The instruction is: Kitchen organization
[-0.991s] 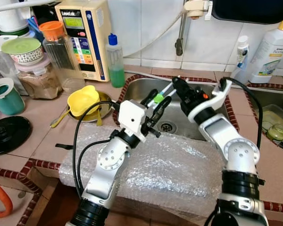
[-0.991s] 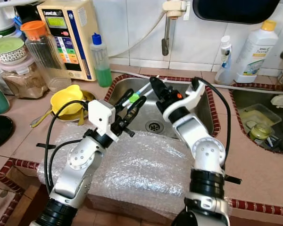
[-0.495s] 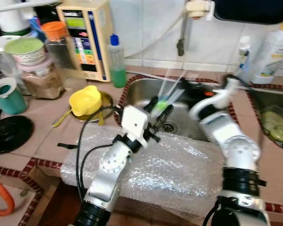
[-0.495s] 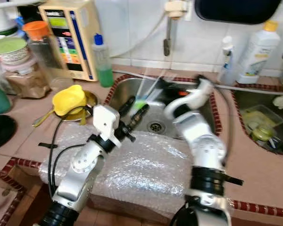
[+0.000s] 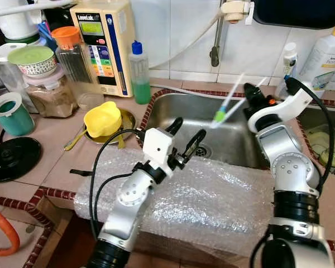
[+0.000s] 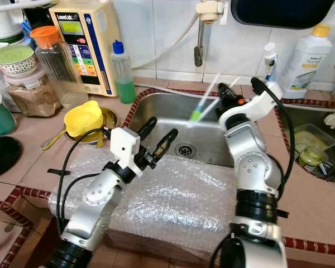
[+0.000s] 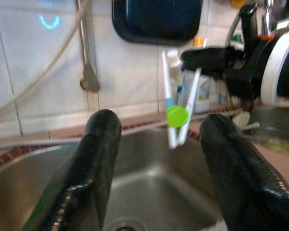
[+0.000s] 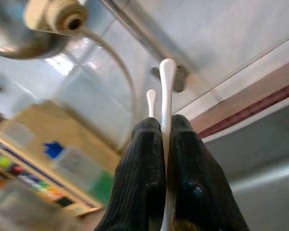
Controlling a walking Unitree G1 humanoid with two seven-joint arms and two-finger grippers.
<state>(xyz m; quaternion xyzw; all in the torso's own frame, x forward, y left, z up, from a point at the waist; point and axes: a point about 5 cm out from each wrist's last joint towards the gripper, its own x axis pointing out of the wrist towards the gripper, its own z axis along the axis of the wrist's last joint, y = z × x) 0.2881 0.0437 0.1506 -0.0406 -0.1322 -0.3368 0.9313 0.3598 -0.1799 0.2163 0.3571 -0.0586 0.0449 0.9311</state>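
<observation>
White tongs (image 5: 230,98) with a green hinge piece are held over the steel sink (image 5: 184,106), tilted, in my right gripper (image 5: 250,96), which is shut on their handles. In the right wrist view the black fingers (image 8: 139,159) pinch the white tongs (image 8: 166,91) between them. My left gripper (image 5: 185,134) stands open and empty over the sink's near rim, above the bubble wrap (image 5: 212,195). The left wrist view looks between its spread fingers (image 7: 100,154) at the tongs (image 7: 176,113), which hang beyond them.
A yellow cup (image 5: 100,118) sits on a metal plate left of the sink. Behind it stand a green soap bottle (image 5: 139,70), a beige water machine (image 5: 103,39) and jars (image 5: 47,84). A teal cup (image 5: 8,114) and black lid (image 5: 8,159) are far left. A white bottle (image 5: 324,53) stands at the right.
My right gripper has carried the tongs rightward, out from between the left gripper's fingers. The left gripper now stands open with nothing in it. The camera shifted slightly.
</observation>
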